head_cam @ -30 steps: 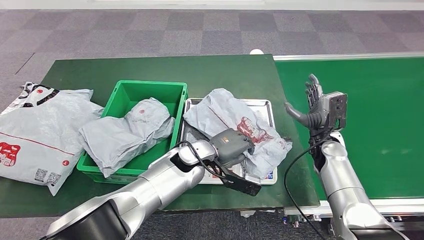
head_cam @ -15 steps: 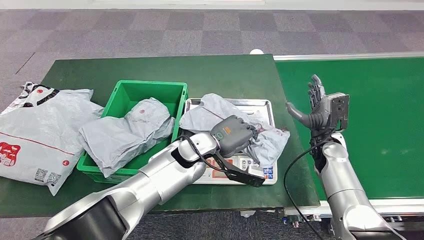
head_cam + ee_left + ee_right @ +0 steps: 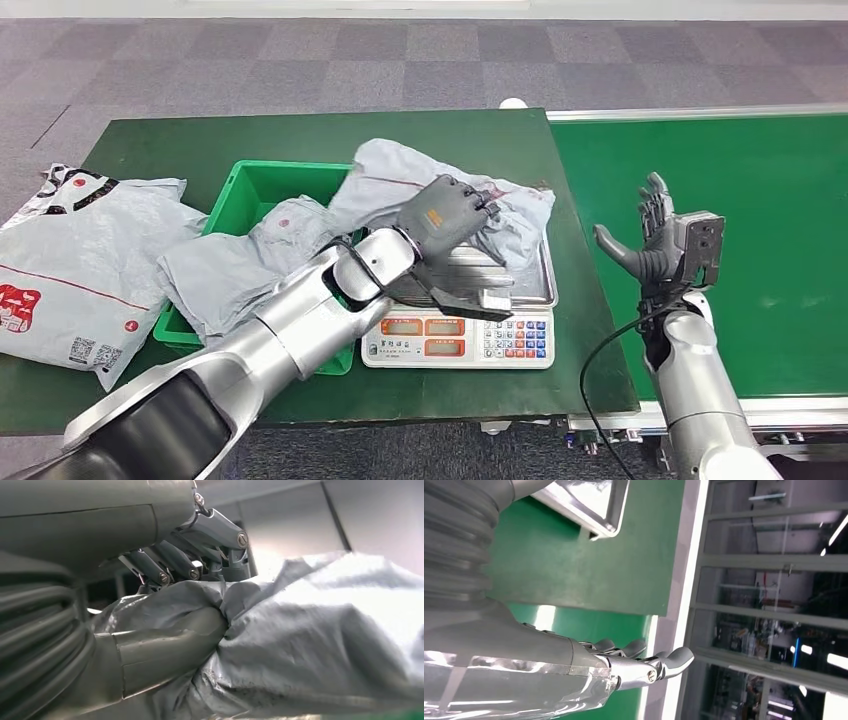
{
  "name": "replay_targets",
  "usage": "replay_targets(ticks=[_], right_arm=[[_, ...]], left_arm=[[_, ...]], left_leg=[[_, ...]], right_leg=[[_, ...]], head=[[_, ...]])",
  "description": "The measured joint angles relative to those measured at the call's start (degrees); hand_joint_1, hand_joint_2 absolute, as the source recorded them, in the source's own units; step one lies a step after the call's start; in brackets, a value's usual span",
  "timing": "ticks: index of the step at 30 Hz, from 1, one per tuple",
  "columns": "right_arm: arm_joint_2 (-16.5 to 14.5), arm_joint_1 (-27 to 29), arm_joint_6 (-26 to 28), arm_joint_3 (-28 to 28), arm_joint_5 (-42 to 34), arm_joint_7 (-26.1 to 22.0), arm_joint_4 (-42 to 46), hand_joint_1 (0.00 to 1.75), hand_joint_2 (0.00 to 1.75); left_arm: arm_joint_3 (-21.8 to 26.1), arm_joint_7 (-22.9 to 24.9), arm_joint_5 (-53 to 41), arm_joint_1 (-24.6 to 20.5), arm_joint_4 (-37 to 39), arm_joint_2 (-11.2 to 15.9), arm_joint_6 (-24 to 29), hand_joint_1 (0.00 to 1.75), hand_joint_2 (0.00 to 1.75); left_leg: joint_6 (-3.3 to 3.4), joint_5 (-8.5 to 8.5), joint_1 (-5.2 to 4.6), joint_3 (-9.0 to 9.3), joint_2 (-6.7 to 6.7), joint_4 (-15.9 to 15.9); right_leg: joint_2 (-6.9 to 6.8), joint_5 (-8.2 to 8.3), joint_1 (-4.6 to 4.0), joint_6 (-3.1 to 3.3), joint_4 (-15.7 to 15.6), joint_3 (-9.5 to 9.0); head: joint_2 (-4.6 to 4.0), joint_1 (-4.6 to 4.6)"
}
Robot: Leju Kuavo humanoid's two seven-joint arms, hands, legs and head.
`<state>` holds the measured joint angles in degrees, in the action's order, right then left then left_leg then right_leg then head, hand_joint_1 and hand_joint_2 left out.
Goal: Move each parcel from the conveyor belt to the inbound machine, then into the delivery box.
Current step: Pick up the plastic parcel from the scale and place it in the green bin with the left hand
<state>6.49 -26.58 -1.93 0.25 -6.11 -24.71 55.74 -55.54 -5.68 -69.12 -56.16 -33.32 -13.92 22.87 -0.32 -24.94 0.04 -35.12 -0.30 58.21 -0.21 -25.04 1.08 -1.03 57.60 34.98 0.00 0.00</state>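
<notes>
Green table (image 3: 300,140): three grey parcels, one (image 3: 400,185) in left hand (image 3: 440,215); right hand (image 3: 655,235) empty, fingers spread.

1. A floor (image 3: 300,60) of grey and purplish carpet squares is seen at the far side.
2. A dark green tabletop (image 3: 420,135) is set in the middle.
3. Glazed partitions (image 3: 769,595) with metal frames and bright ceiling lights are shown in the right wrist view.

The head view looks down from high on the table (image 3: 300,135); both wrist views sit close behind their hands.
</notes>
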Motion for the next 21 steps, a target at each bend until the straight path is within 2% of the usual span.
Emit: replay_targets(ticks=[7, 15, 21], right_arm=[[0.33, 3.54, -0.60, -3.75, 1.08, 1.21, 4.07, 0.00, 1.75], [0.68, 6.24, -1.75, -6.72, 2.12, 1.86, 6.92, 0.00, 1.75], [0.68, 6.70, -1.91, -6.98, 2.29, 1.88, 7.68, 0.00, 1.75]], left_arm=[[5.44, 2.79, -5.06, -0.76, -0.49, 2.40, 0.87, 1.75, 1.75], [13.04, 7.52, -6.87, 1.00, -0.48, 7.59, 2.49, 1.75, 1.75], [15.24, 7.64, -7.04, 2.04, -0.67, 8.81, 2.60, 1.75, 1.75]], left_leg=[[0.00, 0.00, 0.00, 0.00, 0.01, -0.01], [-0.06, 0.04, 0.04, 0.03, 0.02, -0.02], [-0.06, 0.04, 0.02, 0.01, 0.01, -0.02]], right_leg=[[0.02, 0.00, 0.00, 0.00, 0.00, 0.00], [0.04, 0.00, -0.03, 0.01, 0.01, 0.01], [0.02, 0.00, -0.01, 0.01, 0.01, 0.00]], head=[[0.00, 0.00], [0.00, 0.00], [0.00, 0.00]])
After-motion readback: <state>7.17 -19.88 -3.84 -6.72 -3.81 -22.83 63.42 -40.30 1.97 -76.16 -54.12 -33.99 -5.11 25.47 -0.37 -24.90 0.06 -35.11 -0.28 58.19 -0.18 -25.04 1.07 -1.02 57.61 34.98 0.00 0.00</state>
